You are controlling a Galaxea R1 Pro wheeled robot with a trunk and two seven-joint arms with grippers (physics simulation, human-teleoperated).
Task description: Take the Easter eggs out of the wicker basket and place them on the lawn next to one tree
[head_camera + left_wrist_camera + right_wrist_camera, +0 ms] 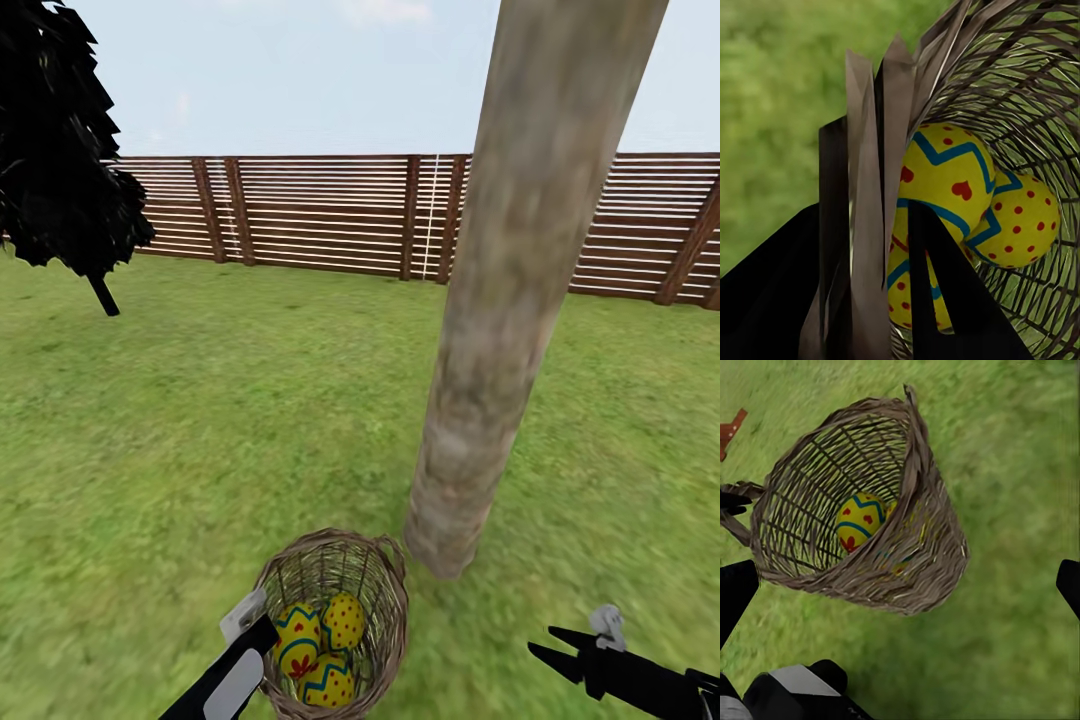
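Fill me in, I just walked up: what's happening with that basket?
The left gripper is clamped on a handle of the wicker basket, which sits beside the tree trunk. All three Easter eggs are inside it. The right gripper hangs open over the lawn, holding nothing.

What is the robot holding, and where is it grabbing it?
The left end effector holds the wicker basket by a handle; the right end effector holds nothing.
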